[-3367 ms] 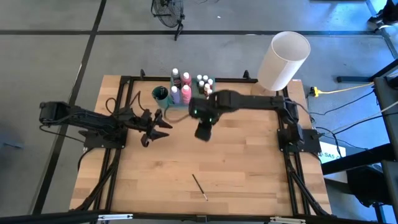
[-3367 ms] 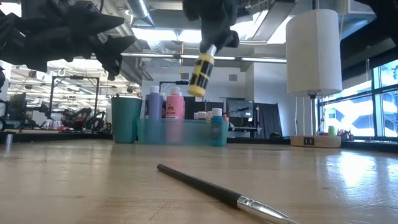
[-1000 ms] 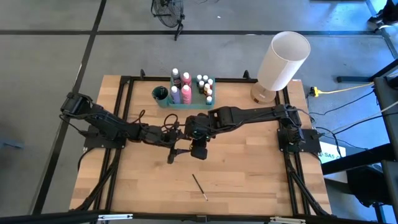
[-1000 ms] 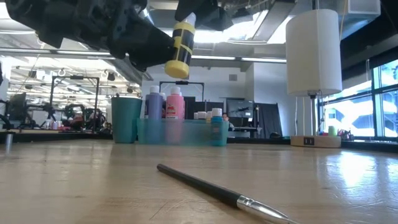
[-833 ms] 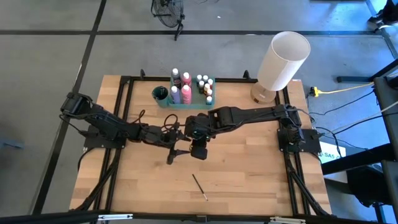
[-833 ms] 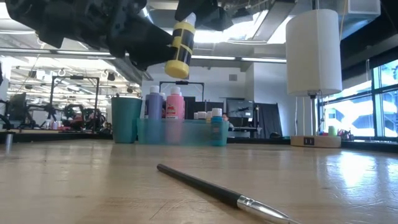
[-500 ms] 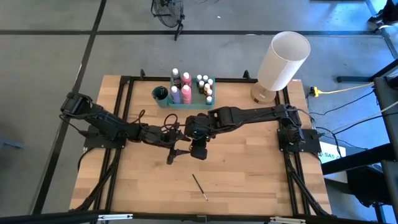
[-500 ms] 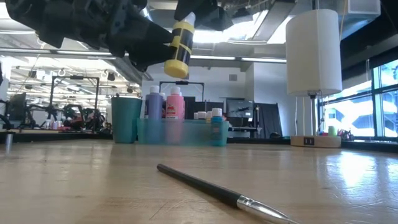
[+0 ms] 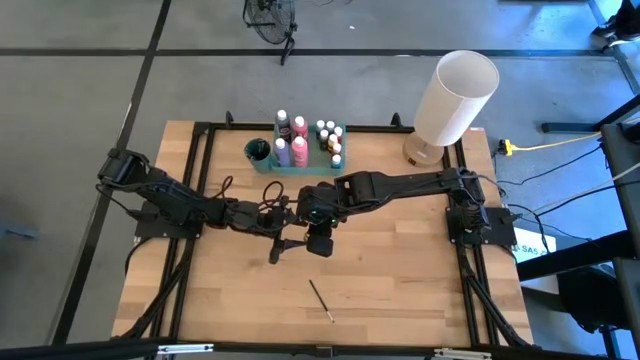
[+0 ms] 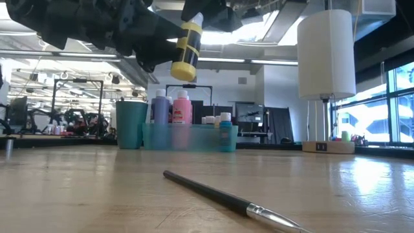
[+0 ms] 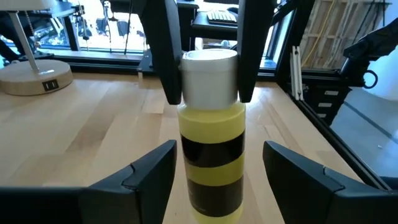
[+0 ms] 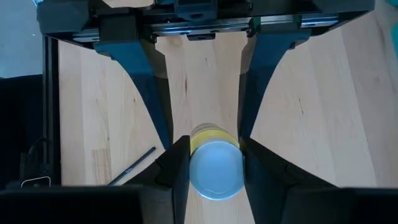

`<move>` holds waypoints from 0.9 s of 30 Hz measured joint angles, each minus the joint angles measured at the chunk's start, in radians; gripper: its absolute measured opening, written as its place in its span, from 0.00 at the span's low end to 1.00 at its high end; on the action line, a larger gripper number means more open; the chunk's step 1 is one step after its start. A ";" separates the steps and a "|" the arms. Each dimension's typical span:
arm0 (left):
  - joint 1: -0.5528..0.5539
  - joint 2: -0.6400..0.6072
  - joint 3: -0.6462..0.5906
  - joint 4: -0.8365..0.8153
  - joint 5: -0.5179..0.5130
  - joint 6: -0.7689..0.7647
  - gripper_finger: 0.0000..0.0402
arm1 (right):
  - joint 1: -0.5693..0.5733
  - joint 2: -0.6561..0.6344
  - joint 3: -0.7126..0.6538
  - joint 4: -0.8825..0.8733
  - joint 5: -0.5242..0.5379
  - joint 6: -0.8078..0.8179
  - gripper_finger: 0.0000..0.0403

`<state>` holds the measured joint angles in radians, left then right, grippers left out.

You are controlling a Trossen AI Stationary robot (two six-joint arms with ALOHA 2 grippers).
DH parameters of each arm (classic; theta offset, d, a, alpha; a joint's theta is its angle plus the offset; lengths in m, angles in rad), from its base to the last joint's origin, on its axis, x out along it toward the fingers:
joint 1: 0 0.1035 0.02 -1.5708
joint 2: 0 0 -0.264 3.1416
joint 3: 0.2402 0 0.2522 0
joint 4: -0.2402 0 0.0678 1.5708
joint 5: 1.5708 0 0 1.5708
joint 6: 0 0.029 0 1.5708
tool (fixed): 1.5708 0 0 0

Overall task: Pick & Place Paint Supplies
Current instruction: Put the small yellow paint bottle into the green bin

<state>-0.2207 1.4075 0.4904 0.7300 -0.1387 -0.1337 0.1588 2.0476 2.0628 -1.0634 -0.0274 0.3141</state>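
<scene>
Right hand (image 12: 208,158) still holds yellow bottle (image 11: 212,155) (left hand (image 11: 211,171) closer).

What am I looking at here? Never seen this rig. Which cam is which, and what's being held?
Two dark robot arms work at a wooden table. One picture looks straight down, one looks level along the tabletop, and one comes from each wrist.

The right claw grips the white cap of a yellow paint bottle with black bands, held in the air. The left claw is open, its fingers on either side of the bottle's body.

On the table: a thin dark paintbrush, a translucent green tray of bottles and a white cylindrical lamp.
</scene>
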 joint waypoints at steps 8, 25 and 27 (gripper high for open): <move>0.000 0.001 0.000 0.003 -0.001 -0.004 0.59 | 0.000 0.000 0.000 0.000 -0.003 0.000 0.30; 0.000 0.162 0.000 0.225 -0.006 0.059 0.59 | 0.000 0.000 0.000 -0.002 -0.003 0.000 0.30; 0.000 0.163 0.000 0.225 -0.004 0.053 0.59 | 0.000 0.000 0.000 -0.002 -0.003 0.000 0.30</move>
<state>-0.2207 1.5700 0.4908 0.9553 -0.1426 -0.0808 0.1588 2.0476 2.0628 -1.0650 -0.0299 0.3141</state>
